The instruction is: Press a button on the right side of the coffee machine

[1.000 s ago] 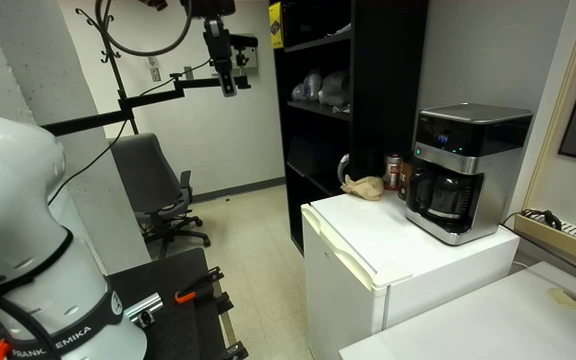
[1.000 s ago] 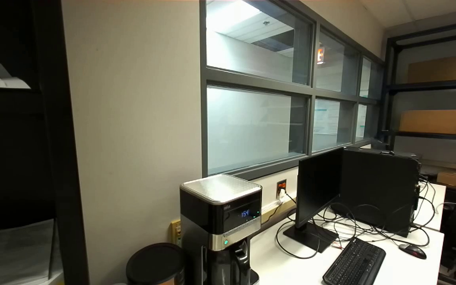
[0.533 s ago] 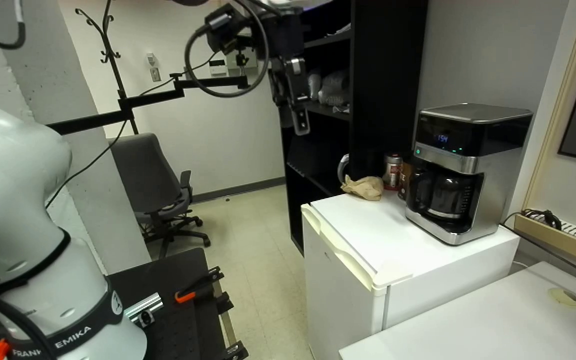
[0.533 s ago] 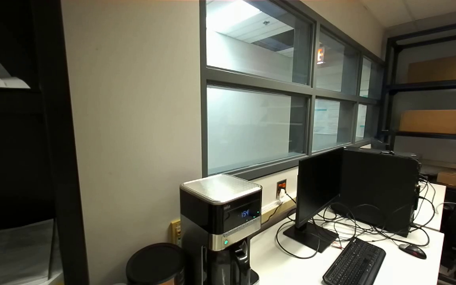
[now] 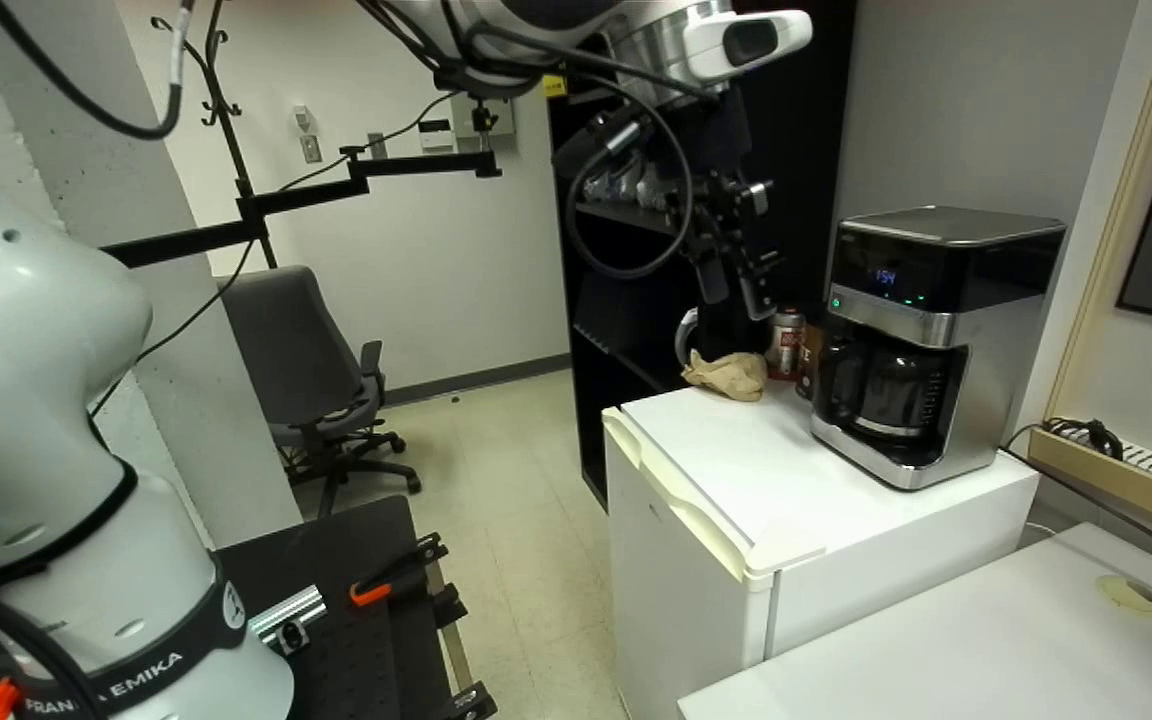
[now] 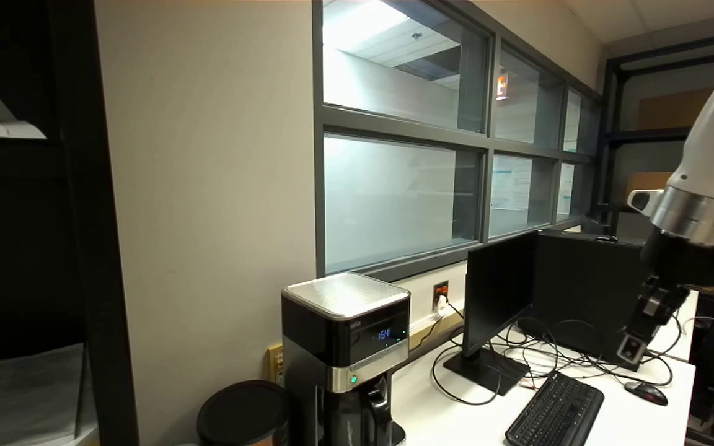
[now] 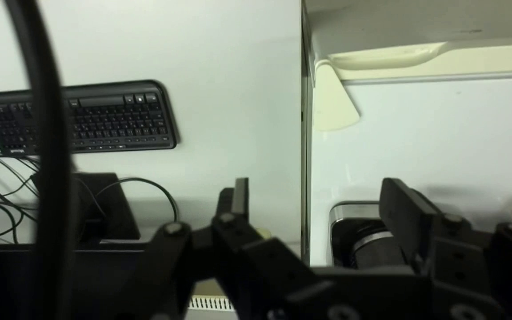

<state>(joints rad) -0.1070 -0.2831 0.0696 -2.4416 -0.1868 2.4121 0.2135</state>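
Note:
The coffee machine (image 5: 986,390) is boxy, black and silver, and stands upright on the white fridge (image 5: 736,470). It also shows in an exterior view (image 6: 344,294), with a lit 1:54 display and a green-lit button (image 6: 353,378) low on its front. Small green lights (image 5: 914,299) show at the right of its front panel. My gripper (image 5: 736,298) is open and empty, in the air to the machine's left and apart from it; it also shows in an exterior view (image 6: 631,348). In the wrist view, my fingers (image 7: 316,182) stand wide apart and partly hide the machine's base (image 7: 342,214).
A crumpled brown bag (image 5: 726,375) and a can (image 5: 786,345) stand beside the machine on the fridge. A tall black shelf (image 5: 776,150) rises behind. A white desk (image 5: 936,640) adjoins the fridge, with a keyboard (image 6: 558,409), monitor (image 6: 498,291) and cables. A loose gripper cable (image 7: 54,178) crosses the wrist view.
My arm has swung from the upper middle rightward and down toward the coffee machine. It has come into an exterior view from the right edge. The coffee machine has not moved.

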